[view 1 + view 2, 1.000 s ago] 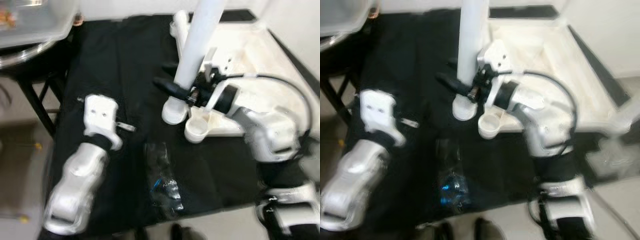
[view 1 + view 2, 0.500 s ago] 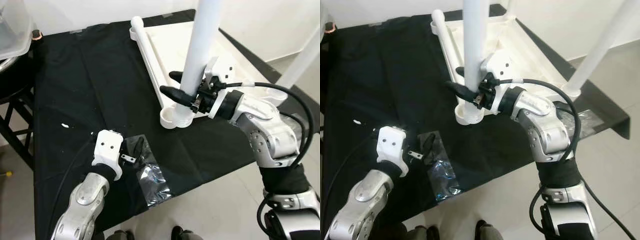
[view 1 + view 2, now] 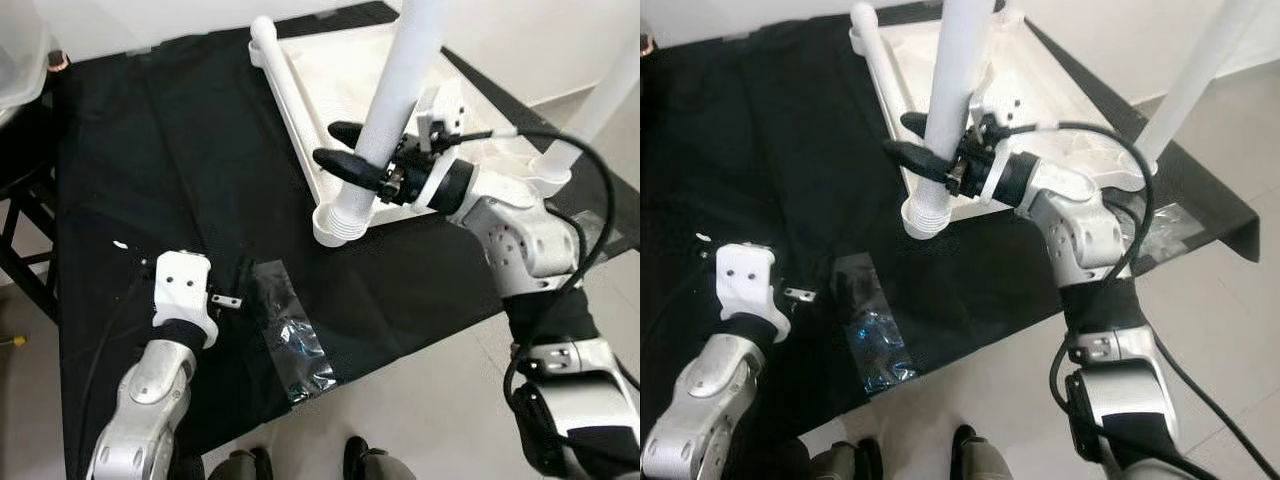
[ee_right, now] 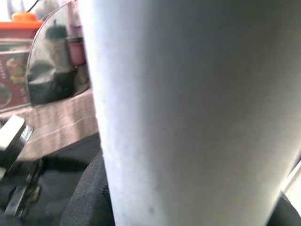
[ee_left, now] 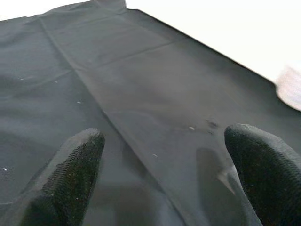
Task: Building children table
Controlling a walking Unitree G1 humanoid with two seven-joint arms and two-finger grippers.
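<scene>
A white tabletop (image 3: 345,60) lies upside down on a black cloth (image 3: 180,150). A white leg (image 3: 400,90) is held just above its near corner socket (image 3: 338,228), tilted slightly. My right gripper (image 3: 333,146) is shut on this leg a little above the socket, and the leg (image 4: 188,108) is pressed close in the right wrist view. A second leg (image 3: 595,105) stands at the right corner. My left gripper (image 5: 164,174) hovers open over bare cloth, with nothing between its fingers. A clear bag of hardware (image 3: 290,335) lies just right of my left wrist (image 3: 180,290).
A long white tube (image 3: 285,85) runs along the tabletop's left edge. A black metal stand (image 3: 20,220) and a clear bin (image 3: 18,55) are at the far left. The cloth's front edge (image 3: 400,350) meets light floor tiles. Another clear bag (image 3: 1162,225) lies at the right.
The camera has shifted. My left gripper has drawn a little to the left, away from the bag. My right gripper stays on the held leg.
</scene>
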